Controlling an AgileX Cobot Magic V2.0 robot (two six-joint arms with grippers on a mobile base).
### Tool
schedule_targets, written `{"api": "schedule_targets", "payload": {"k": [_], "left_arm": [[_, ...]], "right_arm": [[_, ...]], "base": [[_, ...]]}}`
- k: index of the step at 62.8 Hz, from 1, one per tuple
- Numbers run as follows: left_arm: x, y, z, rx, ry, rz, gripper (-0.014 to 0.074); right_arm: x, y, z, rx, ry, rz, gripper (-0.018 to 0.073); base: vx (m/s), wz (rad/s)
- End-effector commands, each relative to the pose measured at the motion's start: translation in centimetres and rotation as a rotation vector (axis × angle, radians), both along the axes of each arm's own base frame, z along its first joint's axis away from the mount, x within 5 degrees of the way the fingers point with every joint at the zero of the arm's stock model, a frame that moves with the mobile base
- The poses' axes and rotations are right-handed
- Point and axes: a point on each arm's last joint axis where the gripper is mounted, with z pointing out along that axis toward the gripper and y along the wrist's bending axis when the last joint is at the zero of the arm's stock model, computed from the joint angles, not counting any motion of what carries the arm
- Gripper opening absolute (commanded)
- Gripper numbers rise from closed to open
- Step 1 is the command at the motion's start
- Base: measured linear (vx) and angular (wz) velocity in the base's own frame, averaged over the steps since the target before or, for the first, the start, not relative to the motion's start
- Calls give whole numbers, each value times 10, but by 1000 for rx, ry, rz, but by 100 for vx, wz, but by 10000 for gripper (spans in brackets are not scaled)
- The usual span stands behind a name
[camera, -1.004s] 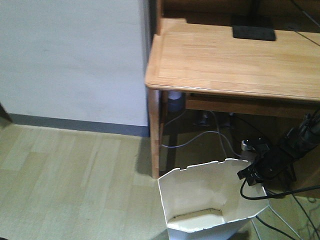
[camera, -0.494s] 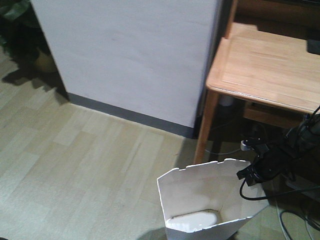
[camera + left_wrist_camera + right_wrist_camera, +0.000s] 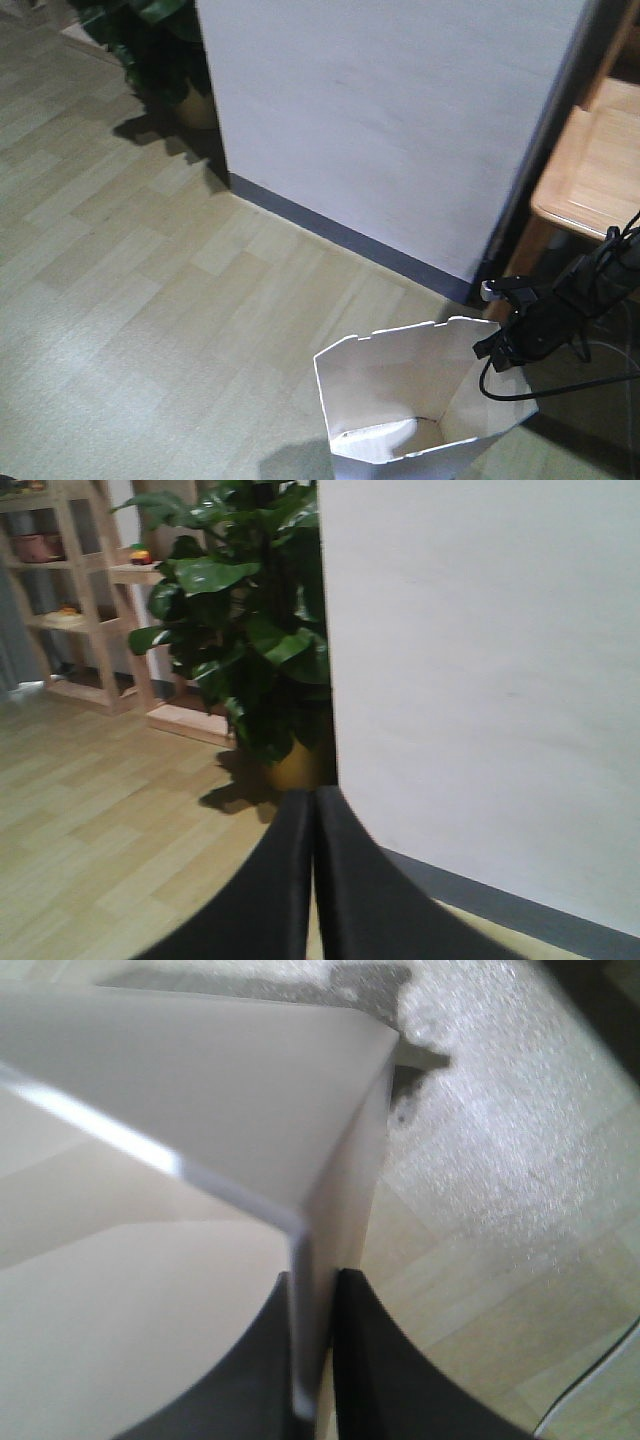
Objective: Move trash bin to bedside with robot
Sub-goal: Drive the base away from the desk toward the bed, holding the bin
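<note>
Desk [image 3: 592, 180] farther right; trash bin [image 3: 390, 385] in right hand [image 3: 503, 348]

The white thin-walled plastic bin [image 3: 395, 390] looks smooth and faintly satin, its cut edge catching light. My right gripper [image 3: 315, 1282] and left gripper [image 3: 313, 798] show matt black fingers. The pale wood-look plank floor [image 3: 120, 260] has a soft sheen, the light wooden desk [image 3: 595, 180] looks smooth, the grey-white wall [image 3: 400, 120] matt, the dark green plant [image 3: 250, 640] glossy-leaved.
</note>
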Motion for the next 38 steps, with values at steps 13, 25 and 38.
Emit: {"api": "schedule_targets", "payload": {"k": [13, 25, 38], "left_arm": [[-1, 0, 14, -4, -99, -3, -6], [-1, 0, 14, -4, -99, -3, -6], [-1, 0, 14, -4, -99, -3, -6]], "right_arm": [[12, 3, 31, 65, -19, -11, -6], [12, 3, 31, 65, -19, -11, -6], [12, 3, 31, 65, -19, -11, -6]], "base": [[9, 40], [9, 39], [10, 44]]}}
